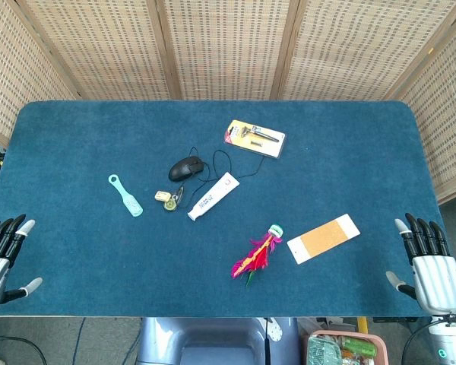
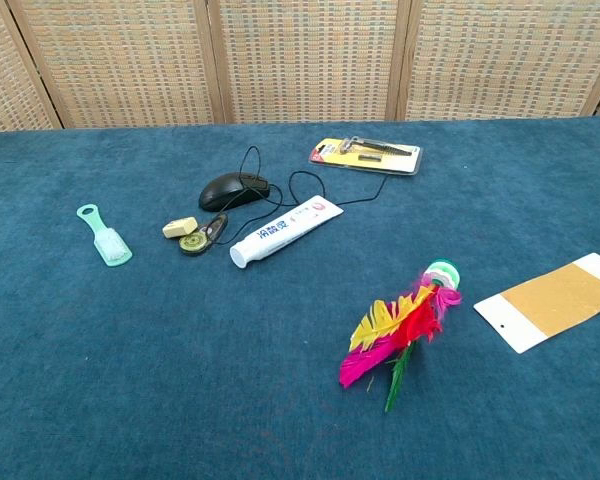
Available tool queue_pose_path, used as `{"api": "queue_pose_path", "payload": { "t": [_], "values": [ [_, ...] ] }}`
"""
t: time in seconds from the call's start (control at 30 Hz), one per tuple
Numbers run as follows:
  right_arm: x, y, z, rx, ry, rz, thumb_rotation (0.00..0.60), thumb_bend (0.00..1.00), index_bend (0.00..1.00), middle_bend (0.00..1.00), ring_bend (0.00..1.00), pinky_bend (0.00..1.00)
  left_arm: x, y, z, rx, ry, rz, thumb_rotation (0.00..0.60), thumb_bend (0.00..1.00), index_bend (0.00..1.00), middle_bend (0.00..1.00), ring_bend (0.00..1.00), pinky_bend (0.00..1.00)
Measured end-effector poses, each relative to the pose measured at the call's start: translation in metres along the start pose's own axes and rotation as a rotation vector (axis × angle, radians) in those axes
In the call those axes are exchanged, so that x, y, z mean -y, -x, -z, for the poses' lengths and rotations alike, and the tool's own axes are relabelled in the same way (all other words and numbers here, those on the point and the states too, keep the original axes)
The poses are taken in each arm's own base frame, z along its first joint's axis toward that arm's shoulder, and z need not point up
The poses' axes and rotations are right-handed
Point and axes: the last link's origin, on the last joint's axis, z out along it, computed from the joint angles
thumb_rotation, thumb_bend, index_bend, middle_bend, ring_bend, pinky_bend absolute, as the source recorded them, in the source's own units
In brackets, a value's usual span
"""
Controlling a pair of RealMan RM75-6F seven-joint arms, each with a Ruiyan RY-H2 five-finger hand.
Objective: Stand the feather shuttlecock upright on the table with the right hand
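Lying flat, the shuttlecock (image 1: 256, 256) pointed its base toward the card (image 1: 323, 238); right hand (image 1: 428, 266) nearer, fingers spread, empty; left hand (image 1: 1, 257) likewise.

toothpaste tube (image 2: 285, 232), blue print, not legible

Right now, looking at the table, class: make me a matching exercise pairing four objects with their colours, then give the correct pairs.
Things:
1. computer mouse
2. small brush
3. toothpaste tube
4. card beside the shuttlecock

Colours:
A. white with blue lettering
B. orange-brown with white ends
C. black
D. mint green

Pairs: 1-C, 2-D, 3-A, 4-B
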Motion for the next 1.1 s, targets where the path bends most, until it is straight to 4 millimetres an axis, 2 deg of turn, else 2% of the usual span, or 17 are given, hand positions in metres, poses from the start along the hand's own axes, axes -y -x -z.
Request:
{"api": "queue_pose_path", "payload": {
  "t": [0.27, 0.47, 0.57, 0.7, 0.8, 0.87, 0.97, 1.1],
  "values": [
    [0.002, 0.003, -0.003, 0.020, -0.010, -0.002, 0.600, 0.00, 0.00, 0.00, 0.00, 0.00, 0.001, 0.001, -0.002, 0.002, -0.004, 0.001, 0.600, 0.00, 0.00, 0.00, 0.00, 0.00],
    [0.019, 0.011, -0.024, 0.067, -0.160, -0.085, 0.600, 0.00, 0.04, 0.00, 0.00, 0.00, 0.000, 0.003, -0.005, -0.002, -0.011, -0.008, 0.600, 0.00, 0.00, 0.00, 0.00, 0.00],
    [0.036, 0.019, -0.043, 0.130, -0.290, -0.122, 0.600, 0.00, 0.09, 0.00, 0.00, 0.00, 0.000, 0.005, -0.008, 0.003, -0.020, -0.016, 0.600, 0.00, 0.00, 0.00, 0.00, 0.00],
    [0.068, 0.028, -0.072, 0.233, -0.483, -0.150, 0.600, 0.02, 0.13, 0.00, 0.00, 0.00, 0.000, 0.009, -0.014, 0.024, -0.037, -0.027, 0.600, 0.00, 0.00, 0.00, 0.00, 0.00],
    [0.090, 0.035, -0.088, 0.318, -0.592, -0.139, 0.600, 0.11, 0.18, 0.00, 0.00, 0.00, 0.001, 0.013, -0.019, 0.039, -0.056, -0.038, 0.600, 0.00, 0.00, 0.00, 0.00, 0.00],
    [0.105, 0.040, -0.097, 0.368, -0.647, -0.129, 0.600, 0.16, 0.19, 0.00, 0.00, 0.00, 0.001, 0.014, -0.023, 0.044, -0.067, -0.045, 0.600, 0.00, 0.00, 0.00, 0.00, 0.00],
    [0.131, 0.049, -0.107, 0.439, -0.727, -0.110, 0.600, 0.18, 0.21, 0.00, 0.00, 0.00, 0.003, 0.016, -0.027, 0.050, -0.079, -0.047, 0.600, 0.00, 0.00, 0.00, 0.00, 0.00],
    [0.162, 0.065, -0.111, 0.504, -0.795, -0.098, 0.600, 0.21, 0.21, 0.00, 0.00, 0.00, 0.004, 0.018, -0.030, 0.061, -0.091, -0.049, 0.600, 0.00, 0.00, 0.00, 0.00, 0.00]
  ]
}}
